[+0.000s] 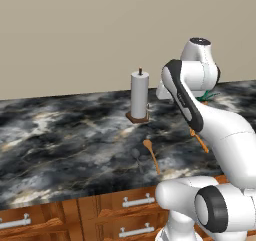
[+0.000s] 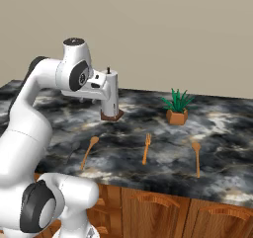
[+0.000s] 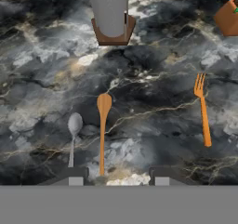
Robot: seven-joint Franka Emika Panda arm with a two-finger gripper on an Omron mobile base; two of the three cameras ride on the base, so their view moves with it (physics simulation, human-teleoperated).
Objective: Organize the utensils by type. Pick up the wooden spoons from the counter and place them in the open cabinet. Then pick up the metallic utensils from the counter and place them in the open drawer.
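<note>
Item: utensil sort, first stage. I judge no utensil is lifted yet; I am lining up on the first wooden piece

Gripper: poised above the counter, fingers partly apart with nothing between them. In the hand view the tips straddle the handle end of the oval-bowled wooden spoon

Landmark: paper-towel roll, upright on its brown base toward the back of the counter

Wooden spoon, oval bowl: in front of the roll, bowl pointing toward it, handle running to the counter's front edge

Metal spoon: dull grey, just beside the wooden spoon on its far side from the fork, roughly parallel to it, in front of the roll. Hard to pick out on the dark stone

Wooden fork: tines toward the back, well to one side of the roll, toward the potted plant

Second wooden spoon: in the right base view, farther from the roll than the fork

Next move, my judgement: lower straight onto the handle and close without nudging the grey spoon alongside; the thin handle lying flat leaves little to bite

Surface: black-and-grey marble with pale veins, reddish-brown drawer fronts with silver handles below

Room: plain beige wall behind the counter
</note>
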